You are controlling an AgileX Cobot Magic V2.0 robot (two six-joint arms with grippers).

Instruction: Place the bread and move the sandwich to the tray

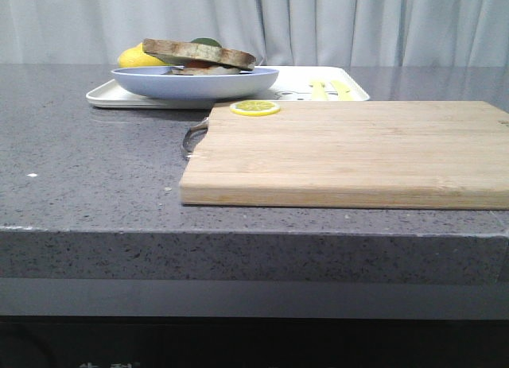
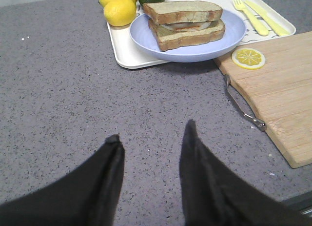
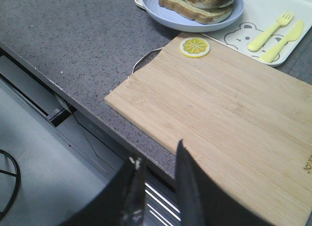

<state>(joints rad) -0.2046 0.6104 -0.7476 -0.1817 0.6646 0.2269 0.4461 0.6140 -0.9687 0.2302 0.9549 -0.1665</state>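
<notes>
Faintly, unreadable print on cutting board (image 3: pixel 306 168)

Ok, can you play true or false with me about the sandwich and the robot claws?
1. The sandwich sits on the blue plate. True.
2. The plate is on the wooden board. False: it rests on the white tray.
3. The lemon slice lies on the board. True.
4. The left claw is holding bread. False: it is open and holds nothing.
5. The yellow fork is on the plate. False: it lies on the tray beside the plate.
</notes>
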